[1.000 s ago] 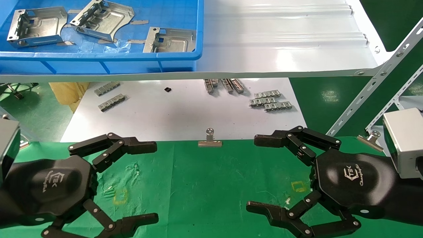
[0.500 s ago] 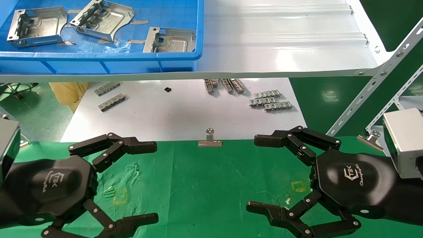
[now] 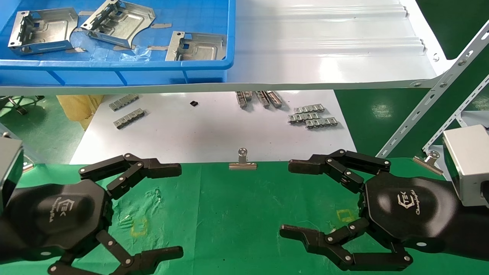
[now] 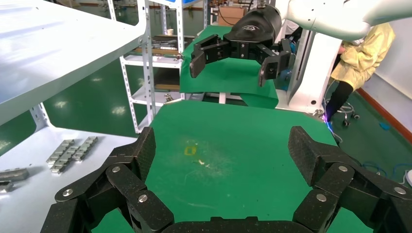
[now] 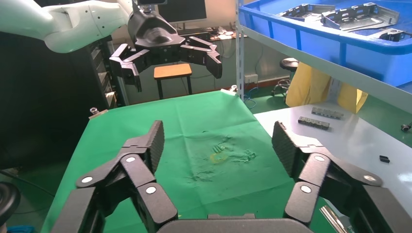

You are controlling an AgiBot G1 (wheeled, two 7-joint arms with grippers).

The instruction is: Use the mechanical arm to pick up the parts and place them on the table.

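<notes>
Three silvery sheet-metal parts [image 3: 42, 30], [image 3: 116, 23], [image 3: 196, 46] lie in a blue bin [image 3: 114, 68] on the white shelf at the upper left; they also show in the right wrist view [image 5: 359, 14]. My left gripper [image 3: 172, 208] is open and empty over the left of the green table [image 3: 237, 214]. My right gripper [image 3: 292, 200] is open and empty over the right of the table. In the left wrist view the left gripper [image 4: 221, 150] frames bare green cloth; the right gripper [image 5: 217, 141] does the same.
A glossy white ribbed shelf [image 3: 324, 49] overhangs a white board [image 3: 210, 130] with small grey toothed strips [image 3: 313, 116]. A binder clip [image 3: 243, 162] sits at the table's far edge, another [image 3: 428, 158] at the right. Angled metal rack struts [image 3: 431, 99] stand at the right.
My right gripper's fingers have shifted slightly left and its jaws have narrowed a little. The left gripper and the parts have not moved.
</notes>
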